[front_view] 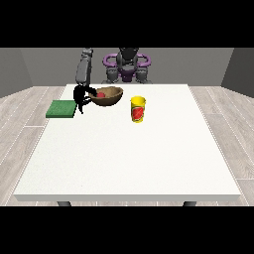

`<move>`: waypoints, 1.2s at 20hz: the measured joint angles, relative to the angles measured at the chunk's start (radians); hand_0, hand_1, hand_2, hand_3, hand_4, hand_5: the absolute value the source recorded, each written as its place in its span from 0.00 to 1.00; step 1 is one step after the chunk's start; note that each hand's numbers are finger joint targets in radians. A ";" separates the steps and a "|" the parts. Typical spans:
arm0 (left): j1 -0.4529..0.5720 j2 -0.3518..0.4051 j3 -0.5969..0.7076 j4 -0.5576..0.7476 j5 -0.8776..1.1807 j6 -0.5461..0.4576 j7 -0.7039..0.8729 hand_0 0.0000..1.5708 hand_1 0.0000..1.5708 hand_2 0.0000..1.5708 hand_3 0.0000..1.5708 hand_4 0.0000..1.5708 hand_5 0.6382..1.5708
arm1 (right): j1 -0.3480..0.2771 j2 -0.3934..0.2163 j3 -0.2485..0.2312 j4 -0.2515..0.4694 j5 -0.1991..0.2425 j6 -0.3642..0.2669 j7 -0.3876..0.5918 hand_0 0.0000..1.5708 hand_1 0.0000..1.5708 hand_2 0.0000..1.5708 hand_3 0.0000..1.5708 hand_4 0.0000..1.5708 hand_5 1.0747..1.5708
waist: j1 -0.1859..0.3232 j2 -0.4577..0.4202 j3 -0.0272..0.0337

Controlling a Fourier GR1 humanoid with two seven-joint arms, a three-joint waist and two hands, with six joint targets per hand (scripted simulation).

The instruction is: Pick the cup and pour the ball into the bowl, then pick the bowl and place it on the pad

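A large white rectangular table [129, 158] filled the middle of the front view, and the robot [127, 64] stood behind its far edge, at twelve o'clock. One grey arm [84, 67] reached down from the robot's shoulder towards ten o'clock of the table. At its end, the black hand at the view's left [79, 95] gripped the near-left rim of a round brown wooden bowl [111, 96], with fingers curled over the rim. The bowl was tilted, and whether it rested on the table or hung just above it could not be told. Inside the bowl lay a small red ball [101, 94], close to the side the hand held.

At nine o'clock from the bowl, just beside the hand, a flat square green pad [61, 108] lay on the table near its left edge. The bowl was not over the pad.

At four o'clock from the bowl, near but apart from it, a yellow cup with a red label [138, 109] stood upright on the table.

The robot's other hand showed nowhere in the view.
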 measured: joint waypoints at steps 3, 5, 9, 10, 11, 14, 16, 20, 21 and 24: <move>0.021 0.018 0.015 0.051 -0.008 -0.008 -0.013 0.00 0.00 0.00 0.00 0.46 1.00 | -0.030 -0.051 0.018 -0.024 0.013 -0.028 0.161 1.00 1.00 1.00 1.00 0.66 0.93 | -0.037 -0.029 0.0066; 0.050 0.033 0.032 0.094 -0.016 -0.024 -0.040 0.00 0.00 0.00 0.00 0.46 1.00 | -0.054 -0.082 0.027 -0.053 0.013 -0.037 0.261 1.00 1.00 1.00 1.00 0.65 0.94 | -0.066 -0.051 0.0087; 0.076 0.061 0.052 0.144 -0.022 -0.038 -0.070 0.00 0.00 0.00 0.00 0.45 0.99 | -0.094 -0.167 0.037 -0.068 0.035 -0.027 0.368 1.00 1.00 1.00 1.00 0.62 0.99 | -0.107 -0.066 0.0110; 0.082 0.059 0.051 0.142 -0.022 -0.039 -0.075 0.00 0.00 0.00 0.00 0.45 0.99 | -0.104 -0.197 0.030 -0.059 0.038 -0.017 0.382 1.00 1.00 1.00 1.00 0.63 0.99 | -0.107 -0.066 0.0116; 0.087 0.064 0.059 0.150 -0.021 -0.040 -0.084 0.00 0.00 0.00 0.00 0.45 1.00 | -0.109 -0.226 0.027 -0.056 0.041 -0.001 0.388 1.00 1.00 1.00 1.00 0.62 1.00 | -0.114 -0.060 0.0119; 0.089 0.076 0.068 0.145 -0.009 -0.054 -0.095 0.00 0.00 0.00 0.00 0.44 0.99 | -0.131 -0.316 -0.006 -0.009 0.046 0.044 0.359 1.00 1.00 1.00 0.91 0.63 1.00 | -0.106 -0.025 0.0128; 0.078 0.101 0.083 0.164 -0.007 -0.056 -0.114 0.00 0.00 0.00 0.00 0.45 0.99 | -0.167 -0.353 -0.019 0.006 0.044 0.063 0.357 1.00 1.00 1.00 0.91 0.63 1.00 | -0.113 0.010 0.0129; 0.080 0.107 0.083 0.176 -0.029 -0.051 -0.178 0.00 0.00 0.00 0.00 0.45 0.99 | -0.223 -0.383 -0.045 0.048 0.032 0.081 0.325 1.00 1.00 1.00 0.91 0.63 1.00 | -0.119 0.065 0.0133; 0.077 0.103 0.077 0.168 -0.034 -0.040 -0.183 0.00 0.00 0.00 0.00 0.45 0.99 | -0.238 -0.385 -0.051 0.068 0.030 0.083 0.315 1.00 1.00 1.00 0.87 0.63 1.00 | -0.118 0.075 0.0135; 0.067 0.108 0.077 0.131 -0.033 -0.025 -0.195 0.00 0.00 0.00 0.00 0.43 0.99 | -0.272 -0.434 -0.091 0.144 0.014 0.121 0.253 1.00 1.00 1.00 0.24 0.63 1.00 | -0.108 0.134 0.0143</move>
